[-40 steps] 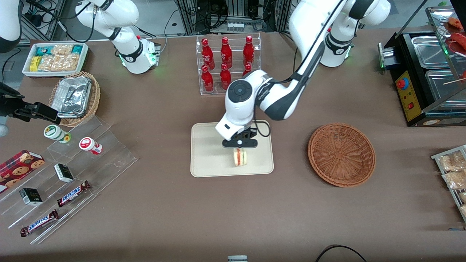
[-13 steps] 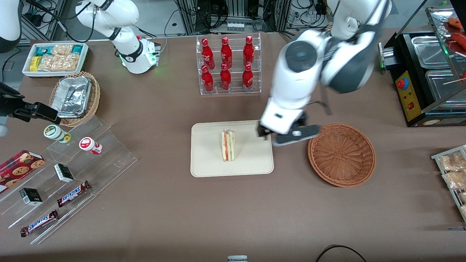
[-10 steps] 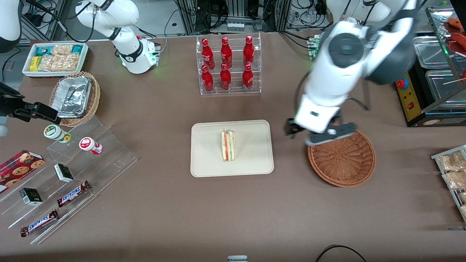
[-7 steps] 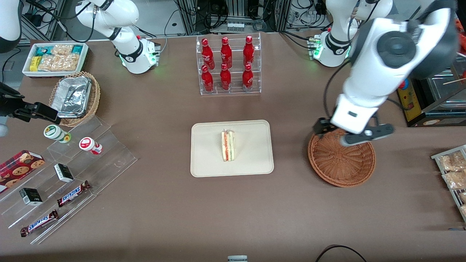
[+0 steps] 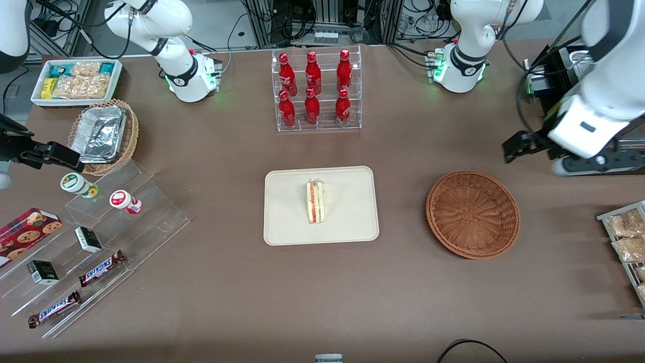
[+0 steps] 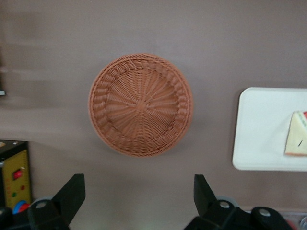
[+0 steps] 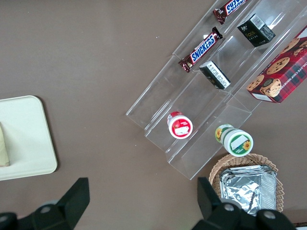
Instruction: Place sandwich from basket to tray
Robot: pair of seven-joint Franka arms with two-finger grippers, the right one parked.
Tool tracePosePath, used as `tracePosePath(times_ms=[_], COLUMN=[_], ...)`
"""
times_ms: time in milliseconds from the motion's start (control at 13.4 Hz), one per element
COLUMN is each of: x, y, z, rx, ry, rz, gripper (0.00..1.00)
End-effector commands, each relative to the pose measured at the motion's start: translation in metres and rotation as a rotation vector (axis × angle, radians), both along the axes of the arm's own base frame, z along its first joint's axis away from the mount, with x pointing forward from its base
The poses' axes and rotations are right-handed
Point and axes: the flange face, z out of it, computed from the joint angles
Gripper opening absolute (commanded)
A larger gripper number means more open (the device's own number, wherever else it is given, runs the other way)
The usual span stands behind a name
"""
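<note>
The sandwich (image 5: 316, 201), a wrapped wedge with red and green filling on its edge, lies on the cream tray (image 5: 347, 217) in the middle of the table. It also shows in the left wrist view (image 6: 297, 140) on the tray (image 6: 264, 129). The reddish-brown wicker basket (image 5: 472, 214) is empty and sits beside the tray, toward the working arm's end; it also shows in the left wrist view (image 6: 140, 104). My left gripper (image 5: 559, 154) hangs high above the table, farther from the front camera than the basket. It is open and empty (image 6: 138, 196).
A rack of red bottles (image 5: 313, 91) stands farther from the front camera than the tray. A black food warmer (image 5: 574, 121) is close to the gripper. Snack packets (image 5: 625, 237) lie near the basket. A clear stepped stand (image 5: 101, 242) and a tan foil-container basket (image 5: 103, 133) are toward the parked arm's end.
The gripper let go of the sandwich on the tray, rose and swung away over the basket toward the working arm's end. The sandwich now lies on the tray by itself.
</note>
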Motion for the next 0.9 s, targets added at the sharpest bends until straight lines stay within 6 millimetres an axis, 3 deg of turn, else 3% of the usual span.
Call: tracePosePath(times_ms=[0,150,822], x=[-0.012,-0.019,-0.007], y=[0.020,0.021,0.034], z=[0.007,0.015,0.026], rx=[-0.021,-0.021,-0.010], ry=[0.007,0.009,-0.020], rz=[-0.018,-0.025,-0.002], gripper=[1.00,1.00,1.00])
